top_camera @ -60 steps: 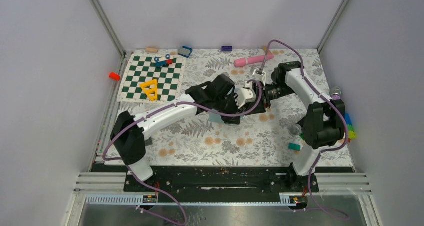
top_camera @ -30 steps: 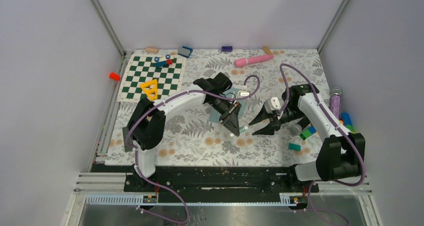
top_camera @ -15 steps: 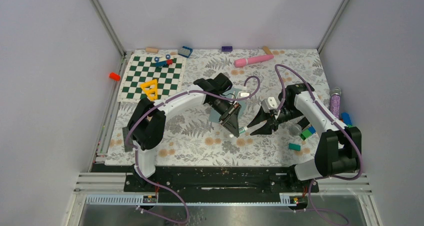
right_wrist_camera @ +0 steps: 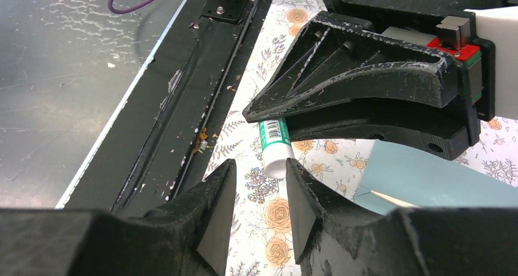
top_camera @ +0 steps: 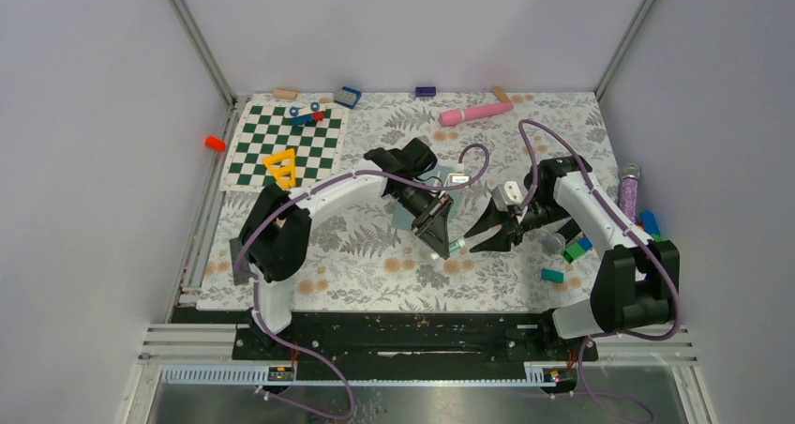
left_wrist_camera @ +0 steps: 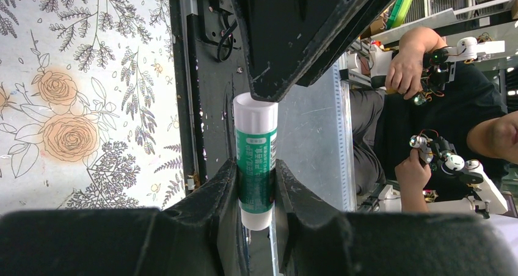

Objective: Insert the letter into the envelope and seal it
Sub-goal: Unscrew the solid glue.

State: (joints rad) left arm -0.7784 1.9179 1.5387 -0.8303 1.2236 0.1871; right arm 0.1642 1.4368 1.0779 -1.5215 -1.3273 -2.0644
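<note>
Teal paper: one envelope (right_wrist_camera: 427, 179) flat on the desk (right_wrist_camera: 269, 227), lower right in the right wrist view, under your left hand (left_wrist_camera: 255, 181), clamped on one glue stick (left_wrist_camera: 256, 148); your right hand (right_wrist_camera: 259, 169) stands apart at its cap.

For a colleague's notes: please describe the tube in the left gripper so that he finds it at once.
Start at the floral table cover, near its middle. There the left gripper clamps a small tube. It alone is green with white ends; the teal envelope beside it is flat.
</note>
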